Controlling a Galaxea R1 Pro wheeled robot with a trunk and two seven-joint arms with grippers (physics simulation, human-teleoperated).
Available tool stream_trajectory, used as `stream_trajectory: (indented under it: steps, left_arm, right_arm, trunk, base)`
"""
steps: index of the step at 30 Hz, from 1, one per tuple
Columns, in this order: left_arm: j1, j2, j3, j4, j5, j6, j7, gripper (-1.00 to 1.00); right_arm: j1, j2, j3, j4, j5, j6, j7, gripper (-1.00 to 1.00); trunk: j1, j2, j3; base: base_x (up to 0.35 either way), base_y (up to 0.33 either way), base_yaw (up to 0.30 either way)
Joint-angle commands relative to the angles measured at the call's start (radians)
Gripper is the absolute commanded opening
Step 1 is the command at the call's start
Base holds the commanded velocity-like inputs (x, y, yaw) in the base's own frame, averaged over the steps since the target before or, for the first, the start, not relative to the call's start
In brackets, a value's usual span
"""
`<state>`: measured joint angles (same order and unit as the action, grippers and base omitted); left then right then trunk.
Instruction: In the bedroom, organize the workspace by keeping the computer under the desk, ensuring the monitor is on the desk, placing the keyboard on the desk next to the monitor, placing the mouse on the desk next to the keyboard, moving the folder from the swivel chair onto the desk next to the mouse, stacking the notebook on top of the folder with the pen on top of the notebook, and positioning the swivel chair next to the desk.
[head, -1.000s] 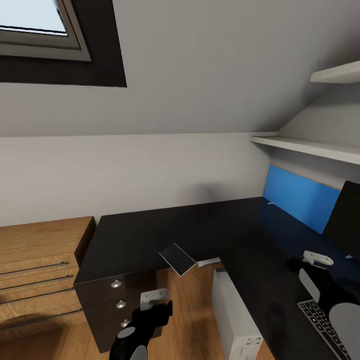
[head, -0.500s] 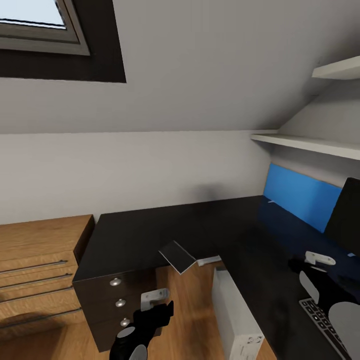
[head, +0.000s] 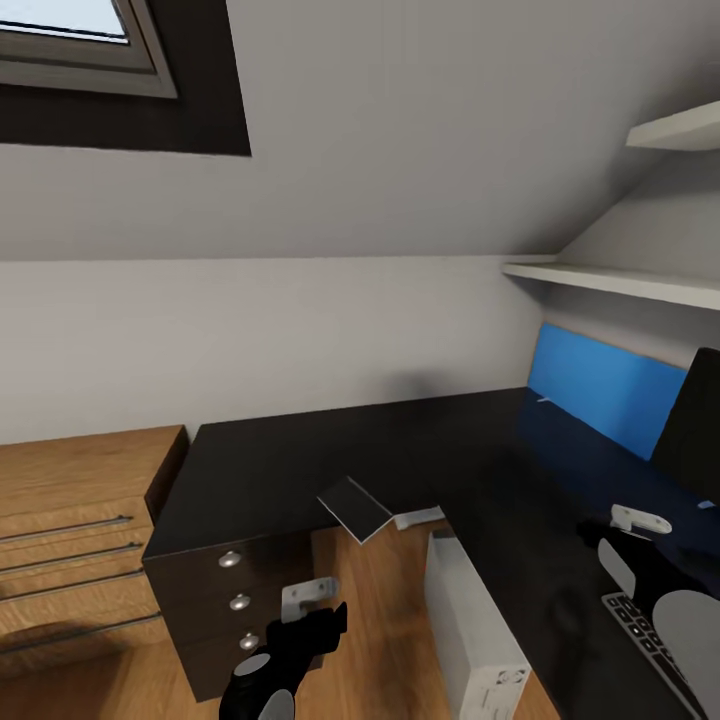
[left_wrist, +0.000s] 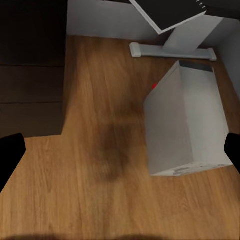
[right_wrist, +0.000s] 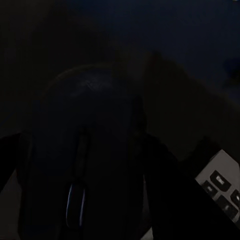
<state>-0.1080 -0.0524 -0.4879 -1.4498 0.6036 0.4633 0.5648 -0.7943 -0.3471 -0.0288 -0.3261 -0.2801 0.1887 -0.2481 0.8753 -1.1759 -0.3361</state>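
The glossy black desk (head: 300, 460) runs in an L, with its blue back panel (head: 600, 395) at the right. A white computer (head: 470, 630) (left_wrist: 185, 120) stands on the floor under it. The monitor (head: 695, 430) and the keyboard (head: 640, 640) (right_wrist: 220, 185) sit at the right edge. My right gripper (head: 610, 530) (right_wrist: 85, 150) hovers over the desk beside the keyboard, shut on the black mouse (right_wrist: 85, 125). A black notebook (head: 355, 508) (left_wrist: 170, 12) overhangs the desk's inner corner. A small pale foot shows at the blue panel. High over the floor, my left gripper (head: 318, 622) (left_wrist: 120, 155) is open and holds nothing.
A black three-drawer unit (head: 220, 600) closes the desk's left end, and a light wooden drawer chest (head: 70, 530) stands beside it. White shelves (head: 620, 285) hang above the right side. A white desk leg (left_wrist: 175, 47) rises behind the computer. Wooden floor lies between the drawers and the computer.
The whole picture has shifted slightly, so the camera moved; more of the computer shows now. Both grippers keep their places in the view.
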Motion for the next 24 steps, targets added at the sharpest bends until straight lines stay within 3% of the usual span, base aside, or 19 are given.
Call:
stream_trajectory:
  steps: [1,24]
  left_arm:
    - [-0.001,0.000,-0.001,-0.001,0.009,0.002,0.009,1.00]
    - [-0.001,0.000,0.000,-0.001,0.010,0.002,0.010,1.00]
  right_arm:
    - [0.000,0.000,-0.002,-0.002,-0.007,0.005,-0.003,-1.00]
    - [0.000,0.002,-0.002,-0.002,-0.006,0.003,-0.003,-1.00]
  trunk:
    - [0.004,-0.008,-0.004]
    - [0.092,-0.169,-0.077]
  base:
    - [0.000,0.000,0.000]
    - [0.000,0.000,0.000]
